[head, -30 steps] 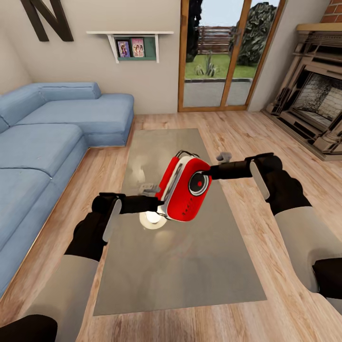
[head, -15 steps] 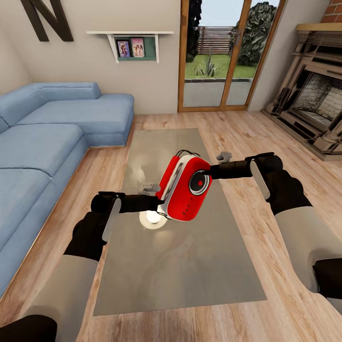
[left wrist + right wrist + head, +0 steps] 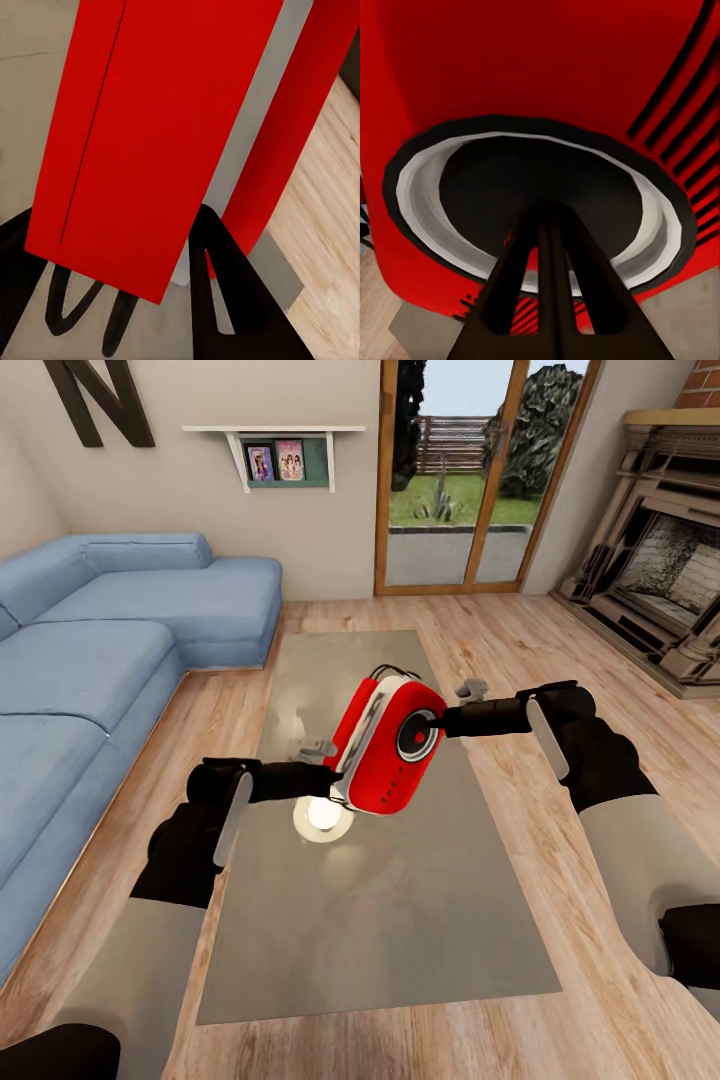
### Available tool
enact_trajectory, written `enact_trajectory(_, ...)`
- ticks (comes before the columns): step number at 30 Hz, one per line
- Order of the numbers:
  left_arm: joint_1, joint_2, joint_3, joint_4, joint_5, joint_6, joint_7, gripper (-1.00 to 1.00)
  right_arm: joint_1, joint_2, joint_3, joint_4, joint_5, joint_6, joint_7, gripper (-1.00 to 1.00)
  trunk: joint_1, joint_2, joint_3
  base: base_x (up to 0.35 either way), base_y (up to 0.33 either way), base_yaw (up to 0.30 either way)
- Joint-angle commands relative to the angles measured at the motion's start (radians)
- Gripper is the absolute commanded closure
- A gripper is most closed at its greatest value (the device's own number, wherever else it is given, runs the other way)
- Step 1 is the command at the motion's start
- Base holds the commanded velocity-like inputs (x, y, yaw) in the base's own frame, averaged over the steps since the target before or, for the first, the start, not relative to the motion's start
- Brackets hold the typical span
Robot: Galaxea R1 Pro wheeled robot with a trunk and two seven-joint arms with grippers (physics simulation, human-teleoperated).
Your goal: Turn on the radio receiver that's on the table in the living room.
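Tilted above the table [image 3: 380, 920], the red radio receiver [image 3: 383, 762] hangs over the glossy grey top. My left gripper [image 3: 335, 780] is shut on its lower left edge; in the left wrist view the black fingers [image 3: 225, 289] clamp the radio's red and white body [image 3: 150, 135]. From the right, my right gripper [image 3: 428, 731] is shut, its joined fingertips [image 3: 547, 225] pressing the middle of the round dark-ringed dial [image 3: 472, 180] on the radio's face [image 3: 510, 60].
A blue sectional sofa [image 3: 90, 660] runs along the left of the table. The brick fireplace [image 3: 665, 575] stands at the right, glass doors [image 3: 470, 480] at the back. Light wood floor [image 3: 520, 640] surrounds the table. A lamp's bright reflection [image 3: 320, 818] lies under the radio.
The radio has risen slightly and tipped a little toward the left, along with my left gripper. My right gripper stays on the dial.
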Motion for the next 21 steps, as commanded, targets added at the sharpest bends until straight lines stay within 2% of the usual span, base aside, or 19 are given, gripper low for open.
enact_trajectory(1,0.0,-0.001,-0.001,-0.006,0.071,0.018,-0.013,1.0,0.0,0.0,0.0,0.0,0.008,-0.003,0.0,1.0,0.0,0.0,0.0,0.0,0.0,0.0)
enact_trajectory(5,0.0,-0.001,0.001,-0.022,0.072,0.019,-0.04,1.0,0.0,0.001,0.0,0.0,0.008,-0.002,0.0,1.0,0.0,0.0,0.0,0.0,0.0,0.0)
enact_trajectory(21,0.0,-0.001,0.001,-0.035,0.072,0.02,-0.042,1.0,0.0,0.001,0.0,0.0,0.007,-0.002,0.0,1.0,0.0,0.0,0.0,0.0,0.0,0.0)
